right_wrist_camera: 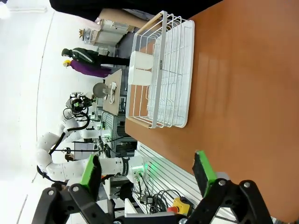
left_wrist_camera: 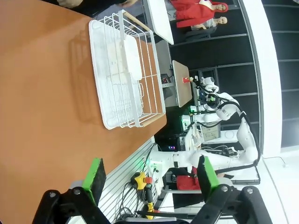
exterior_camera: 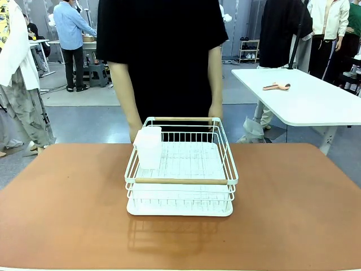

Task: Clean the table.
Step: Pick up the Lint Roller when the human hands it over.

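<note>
Left end effector (left_wrist_camera: 152, 176) has its jaws wide apart and is empty. Right end effector (right_wrist_camera: 147, 170) is the same, spread with nothing between the pads. Both sit well back from the load and look across at it.

The worktop (exterior_camera: 67, 214) is terracotta, matte and smooth, with rounded corners, and fills the foreground. One item sits on it, mid-span toward the far edge: a white wire dish rack (exterior_camera: 232, 165) with wooden handles and a tray base. An opaque white utensil holder stands upright in its far-left corner.

Risks, as I read them:
- The person's hand (exterior_camera: 215, 112) is at the rack's far handle, the other hand partly hidden behind the utensil holder. Closing in now could pinch fingers.
- The smooth top looks low-friction. A one-sided push would likely skate or yaw the rack rather than seat a grip.
- An uneven two-arm lift would tilt it, so the utensil holder tips or the tray drops away if it's loose. I can't tell whether it's clipped.
- The wire walls are thin, so pads could slip through. The wooden bars look the safer hold.

The room is an open lab with a grey floor (exterior_camera: 90, 121). People are standing behind. A white table (exterior_camera: 321, 107) sits far right with a small orange scoop-like item (exterior_camera: 276, 86) on it.
</note>
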### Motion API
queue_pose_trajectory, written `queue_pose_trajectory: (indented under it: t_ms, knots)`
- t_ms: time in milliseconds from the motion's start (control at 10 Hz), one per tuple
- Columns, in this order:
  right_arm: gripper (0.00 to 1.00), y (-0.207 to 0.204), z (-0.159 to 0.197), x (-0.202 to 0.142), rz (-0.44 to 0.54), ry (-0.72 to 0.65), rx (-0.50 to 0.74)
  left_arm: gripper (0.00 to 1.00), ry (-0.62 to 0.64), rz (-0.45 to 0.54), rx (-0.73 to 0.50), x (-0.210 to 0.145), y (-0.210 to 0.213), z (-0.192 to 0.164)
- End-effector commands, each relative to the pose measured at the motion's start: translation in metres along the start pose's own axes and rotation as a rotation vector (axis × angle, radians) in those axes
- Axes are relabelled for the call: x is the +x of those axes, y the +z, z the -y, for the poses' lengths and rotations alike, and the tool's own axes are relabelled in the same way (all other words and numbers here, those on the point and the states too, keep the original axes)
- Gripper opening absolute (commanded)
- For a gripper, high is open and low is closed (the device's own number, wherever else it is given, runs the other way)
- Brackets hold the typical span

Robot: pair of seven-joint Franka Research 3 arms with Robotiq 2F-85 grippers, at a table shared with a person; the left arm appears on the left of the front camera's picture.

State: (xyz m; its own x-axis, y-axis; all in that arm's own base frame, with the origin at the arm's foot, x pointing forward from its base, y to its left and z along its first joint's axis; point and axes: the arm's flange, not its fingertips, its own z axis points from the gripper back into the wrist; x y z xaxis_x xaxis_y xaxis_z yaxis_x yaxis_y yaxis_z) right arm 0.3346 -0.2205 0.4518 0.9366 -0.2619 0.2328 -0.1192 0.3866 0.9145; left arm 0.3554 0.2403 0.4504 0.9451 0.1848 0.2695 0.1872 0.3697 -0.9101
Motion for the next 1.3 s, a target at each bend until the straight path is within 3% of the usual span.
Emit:
queue_pose_trajectory:
  t_ms: [0, 1200]
  knots:
    - [1.0, 0.0007, -0.0015, -0.0014, 0.004, 0.014, 0.014, 1.0, -0.005, 0.0, -0.011, -0.0037, 0.0022, 0.0003]
    - [1.0, 0.0007, -0.0015, -0.0014, 0.004, 0.014, 0.014, 1.0, -0.005, 0.0, -0.011, -0.0037, 0.0022, 0.0003]
